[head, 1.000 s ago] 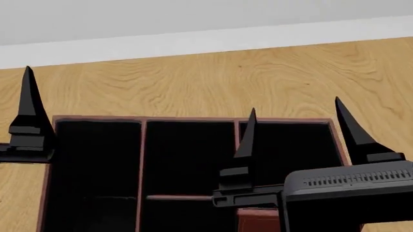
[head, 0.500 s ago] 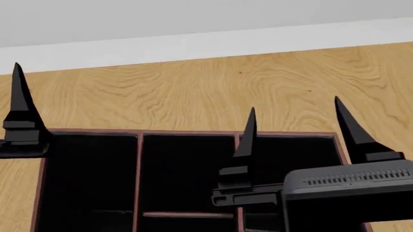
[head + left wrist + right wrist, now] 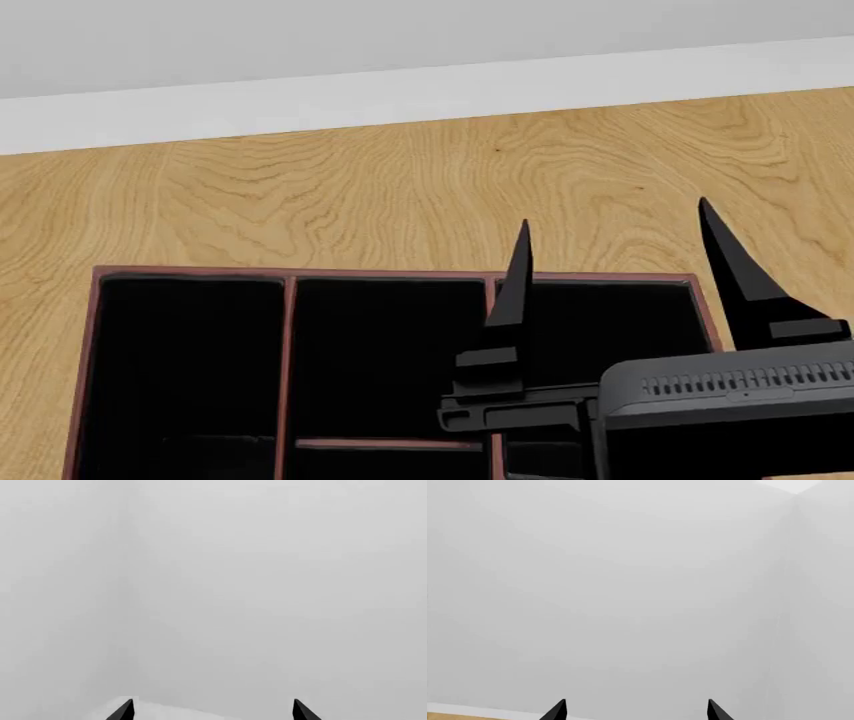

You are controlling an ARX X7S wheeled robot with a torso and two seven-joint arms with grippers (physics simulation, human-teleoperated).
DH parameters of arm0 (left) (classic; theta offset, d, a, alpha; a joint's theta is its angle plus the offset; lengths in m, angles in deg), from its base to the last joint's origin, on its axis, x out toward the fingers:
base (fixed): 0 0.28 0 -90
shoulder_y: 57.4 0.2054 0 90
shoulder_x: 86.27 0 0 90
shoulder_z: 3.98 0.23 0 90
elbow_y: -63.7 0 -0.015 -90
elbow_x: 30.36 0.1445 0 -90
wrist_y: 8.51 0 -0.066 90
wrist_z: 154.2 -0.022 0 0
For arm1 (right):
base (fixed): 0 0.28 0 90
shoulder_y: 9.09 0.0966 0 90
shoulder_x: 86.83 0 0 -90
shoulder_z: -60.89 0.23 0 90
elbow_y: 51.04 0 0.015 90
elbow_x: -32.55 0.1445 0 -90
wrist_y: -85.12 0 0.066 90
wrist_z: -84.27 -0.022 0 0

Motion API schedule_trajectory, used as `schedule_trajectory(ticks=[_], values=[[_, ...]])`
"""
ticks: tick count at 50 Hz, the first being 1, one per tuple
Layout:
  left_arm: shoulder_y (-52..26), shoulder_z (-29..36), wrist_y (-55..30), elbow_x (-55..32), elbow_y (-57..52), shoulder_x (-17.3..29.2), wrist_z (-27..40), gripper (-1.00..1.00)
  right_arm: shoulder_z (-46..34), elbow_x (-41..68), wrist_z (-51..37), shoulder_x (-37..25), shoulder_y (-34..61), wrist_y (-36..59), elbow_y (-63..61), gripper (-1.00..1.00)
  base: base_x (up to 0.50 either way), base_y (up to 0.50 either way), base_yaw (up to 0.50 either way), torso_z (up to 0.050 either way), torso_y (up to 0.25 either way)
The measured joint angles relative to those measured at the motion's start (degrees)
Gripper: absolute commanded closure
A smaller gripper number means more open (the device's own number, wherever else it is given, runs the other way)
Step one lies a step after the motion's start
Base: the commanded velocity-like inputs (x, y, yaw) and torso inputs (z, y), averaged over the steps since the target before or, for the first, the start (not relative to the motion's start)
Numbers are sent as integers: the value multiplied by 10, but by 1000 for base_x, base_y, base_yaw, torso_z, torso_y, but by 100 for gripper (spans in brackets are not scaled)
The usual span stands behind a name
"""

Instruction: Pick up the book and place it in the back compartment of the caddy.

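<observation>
The caddy (image 3: 288, 360), dark red with a black inside and thin red dividers, fills the lower part of the head view; three back cells show along its far rim. My right gripper (image 3: 614, 212) hangs over its right back cell, fingers pointing up and spread wide, open with nothing between them. The right wrist view has that gripper (image 3: 636, 701) facing a plain grey wall. My left gripper (image 3: 213, 701) appears only in the left wrist view, open and empty, also facing grey wall. The book is out of view.
Light wooden surface (image 3: 400, 180) stretches beyond the caddy to a white band (image 3: 400, 95) at the foot of a grey wall. A strip of that wood shows in a corner of the right wrist view (image 3: 454, 716).
My left gripper's finger slid left and out of the head view. The head view lifted, so the caddy sits lower in it. The right gripper has barely moved.
</observation>
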Motion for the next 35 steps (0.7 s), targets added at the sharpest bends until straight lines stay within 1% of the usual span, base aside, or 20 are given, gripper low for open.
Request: schedule_trajectory(ticks=[7,13,23,30,35], values=[[-122,-13,21,19,186,23,14,-100,1,2,-2,-1,-1,-3,1,-100,0,0,0,0,0],[-207,-10,57,37,329,40,24,-100,1,3,-4,-2,-2,-6,4,-100,0,0,0,0,0],[-333,11,131,66,547,58,34,-100,3,4,-7,-4,-4,-9,6,-100,0,0,0,0,0],[-430,35,208,89,736,67,43,-100,4,6,-6,-8,-11,-21,4,-100,0,0,0,0,0],[-476,47,232,97,825,72,51,-100,6,9,-2,-12,-18,-37,6,-100,0,0,0,0,0]])
